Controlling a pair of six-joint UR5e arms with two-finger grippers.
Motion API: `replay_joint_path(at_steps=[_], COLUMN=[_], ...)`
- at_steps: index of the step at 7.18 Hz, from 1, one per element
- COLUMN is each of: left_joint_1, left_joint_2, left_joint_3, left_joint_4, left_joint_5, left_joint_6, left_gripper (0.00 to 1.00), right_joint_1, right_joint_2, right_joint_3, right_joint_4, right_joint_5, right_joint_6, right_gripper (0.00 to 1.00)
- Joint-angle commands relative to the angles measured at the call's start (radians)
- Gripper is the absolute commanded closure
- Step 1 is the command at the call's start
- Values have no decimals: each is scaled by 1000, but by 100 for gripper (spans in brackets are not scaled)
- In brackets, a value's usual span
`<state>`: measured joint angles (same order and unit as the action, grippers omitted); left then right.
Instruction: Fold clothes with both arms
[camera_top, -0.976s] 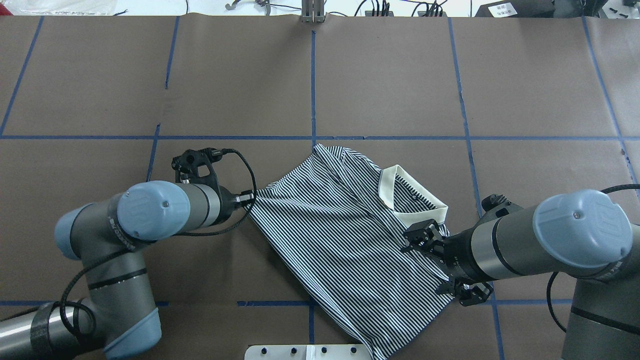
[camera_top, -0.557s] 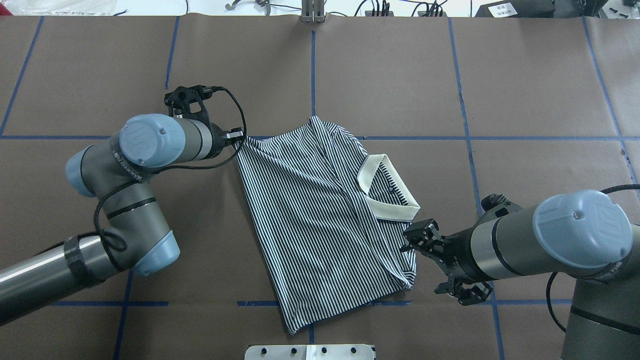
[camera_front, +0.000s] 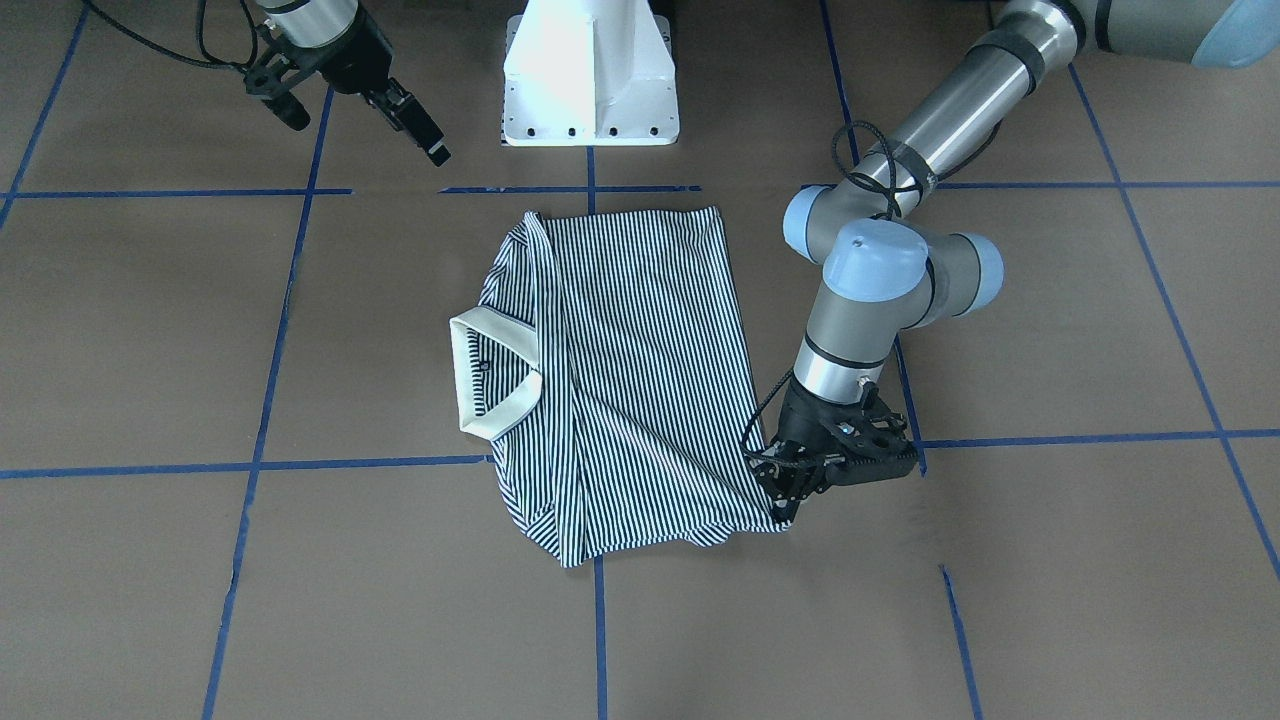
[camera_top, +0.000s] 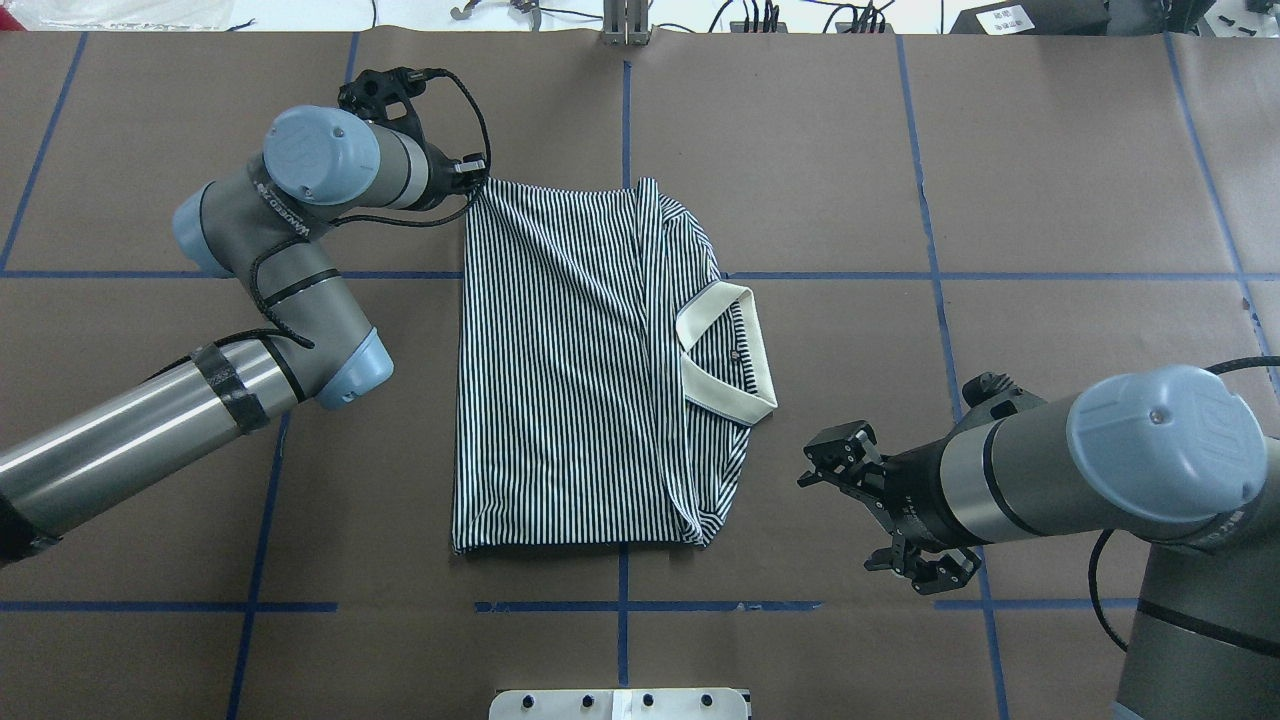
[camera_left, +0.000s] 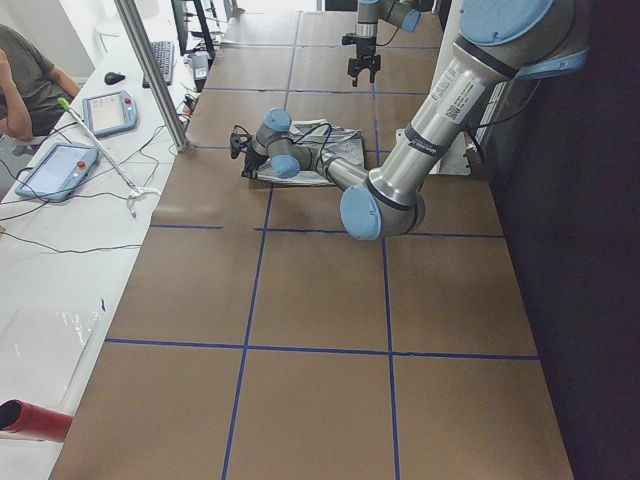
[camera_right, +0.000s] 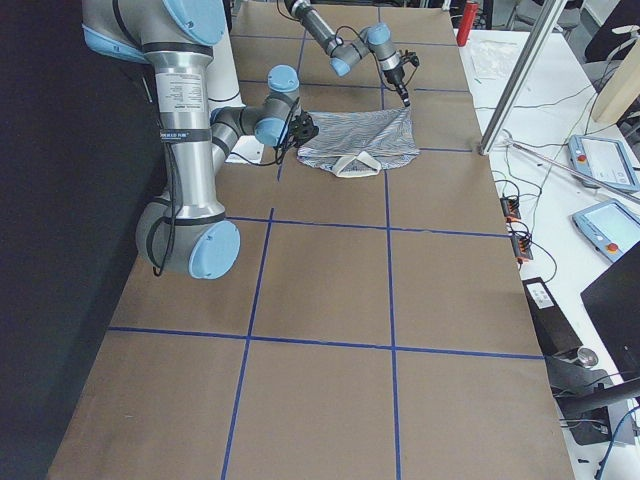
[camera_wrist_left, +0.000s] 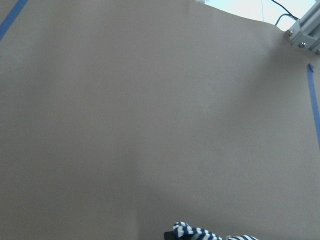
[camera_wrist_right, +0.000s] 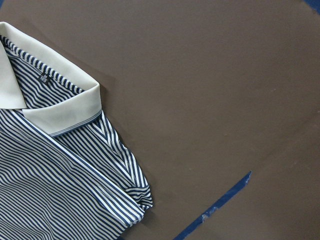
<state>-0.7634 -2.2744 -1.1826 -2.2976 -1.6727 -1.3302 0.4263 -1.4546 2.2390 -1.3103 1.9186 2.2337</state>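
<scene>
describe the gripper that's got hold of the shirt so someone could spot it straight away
On the brown table with blue tape lines lies one striped polo shirt. At the shirt's far corner on the robot's left, away from the cream collar, the left gripper is pinched shut on the fabric. The right gripper, by contrast, hangs open off the collar side and touches nothing.
</scene>
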Motion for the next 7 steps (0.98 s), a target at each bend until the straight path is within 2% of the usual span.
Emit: replay_joint_path(at_steps=[1,2,3,4,5,6,7], left_joint_1=[-28,-40,-71,-74,-76,-76,-74], left_joint_2=[-36,-36,-28,24,97,127,130], left_joint_3=[119,118,92,10,-82,-110,-111], left_joint_4=[-78,-83,-86,-86,-86,-86,-88], left_joint_5=[-2,-15,-100,-142,-147,-147,-147], left_joint_6=[28,51,54,51,49,49,49], left_gripper=[87,46,42,42,42,42,42], right_joint_1=[31,29,29,16,2,-10,-15], right_joint_2=[28,66,132,225,278,313,383], right_joint_3=[-7,-37,-111,-195,-249,-295,-358], right_joint_4=[-1,-4,-32,-87,-111,-122,-200], right_joint_5=[-1,-13,-27,-30,-32,-33,-38], right_joint_6=[-85,-110,-132,-240,-366,-464,-546], right_gripper=[0,0,0,0,0,0,0])
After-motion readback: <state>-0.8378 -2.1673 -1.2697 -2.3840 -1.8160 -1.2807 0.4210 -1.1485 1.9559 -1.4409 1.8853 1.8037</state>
